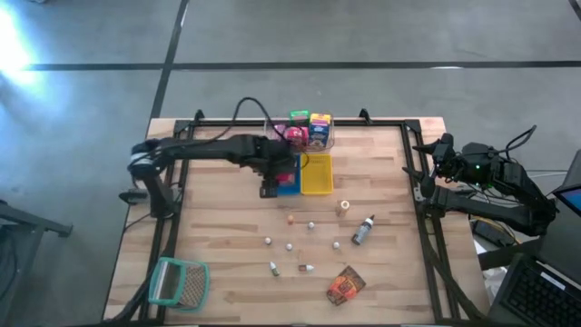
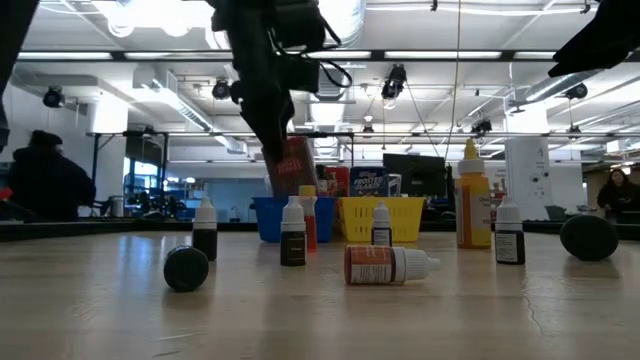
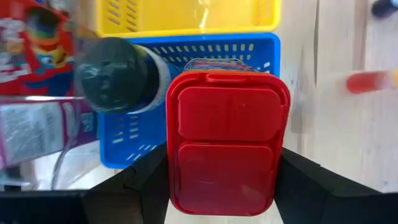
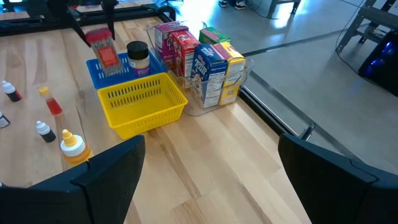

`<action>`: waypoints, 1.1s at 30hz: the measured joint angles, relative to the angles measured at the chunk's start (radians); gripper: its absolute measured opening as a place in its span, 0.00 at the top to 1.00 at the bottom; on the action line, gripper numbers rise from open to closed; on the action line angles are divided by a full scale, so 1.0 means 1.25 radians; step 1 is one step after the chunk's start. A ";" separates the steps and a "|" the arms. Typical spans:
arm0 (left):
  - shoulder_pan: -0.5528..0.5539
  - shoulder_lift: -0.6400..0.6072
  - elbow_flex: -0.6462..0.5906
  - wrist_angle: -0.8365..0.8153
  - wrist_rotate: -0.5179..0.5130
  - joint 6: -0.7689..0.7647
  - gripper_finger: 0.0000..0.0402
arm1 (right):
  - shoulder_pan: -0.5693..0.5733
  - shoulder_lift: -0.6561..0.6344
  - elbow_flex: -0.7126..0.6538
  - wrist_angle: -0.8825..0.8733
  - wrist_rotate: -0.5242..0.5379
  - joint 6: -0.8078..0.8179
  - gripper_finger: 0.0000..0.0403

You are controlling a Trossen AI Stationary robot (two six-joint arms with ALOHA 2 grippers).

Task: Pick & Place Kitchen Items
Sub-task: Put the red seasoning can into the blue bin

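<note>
Kitchen items sit in two groups: cereal boxes (image 4: 205,62) upright in the clear tub (image 4: 242,84) at the table's far edge, and small bottles (image 1: 363,230) scattered over the open middle, well apart. Yellow basket (image 4: 144,106) touches the blue basket (image 4: 96,71), which holds a dark-lidded jar (image 4: 137,55). Left gripper (image 3: 227,180) hangs above the blue basket, its fingers clamped on a red container (image 3: 227,140). Right gripper (image 4: 208,180) waits at the right table edge, fingers spread wide, nothing between them. A teal-rimmed mesh basket (image 1: 179,282) lies at the near left corner
</note>
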 joint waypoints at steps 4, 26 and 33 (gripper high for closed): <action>0.000 0.055 0.032 -0.025 0.000 0.013 0.43 | 0.000 0.000 0.000 0.000 0.000 0.000 0.10; 0.000 0.165 0.054 -0.033 0.005 0.076 0.29 | 0.000 0.000 0.000 0.000 0.000 0.000 0.10; 0.002 0.082 0.104 -0.111 0.000 0.037 0.28 | 0.000 0.000 0.000 0.000 0.000 0.000 0.10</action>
